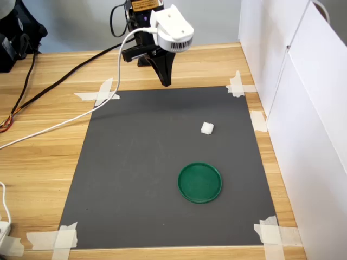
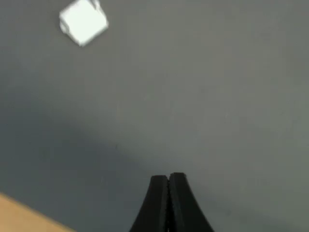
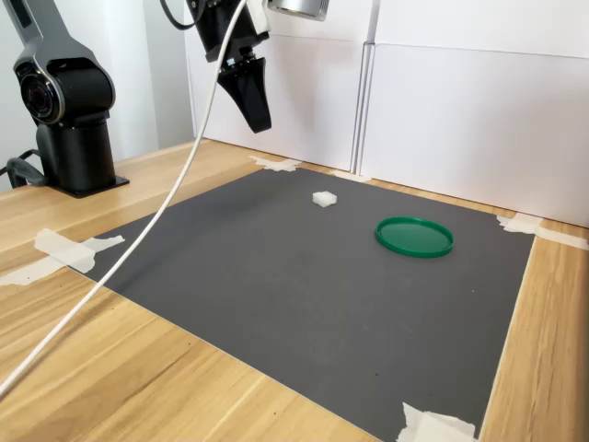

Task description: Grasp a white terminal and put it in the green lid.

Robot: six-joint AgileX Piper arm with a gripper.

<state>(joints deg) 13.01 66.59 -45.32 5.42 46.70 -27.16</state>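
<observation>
The hand hangs in the air over the far edge of the dark mat, fingers pressed together and holding nothing (the wrist view shows no gap). The white terminal sits loose on the mat, well apart from the hand, with the green lid nearby — not touching. A white cable trails across the wooden bench. Tape pins the mat corners — nothing lies between terminal and lid.

arm: black | wrist camera: white | cable: white | jaws: black, tapered
</observation>
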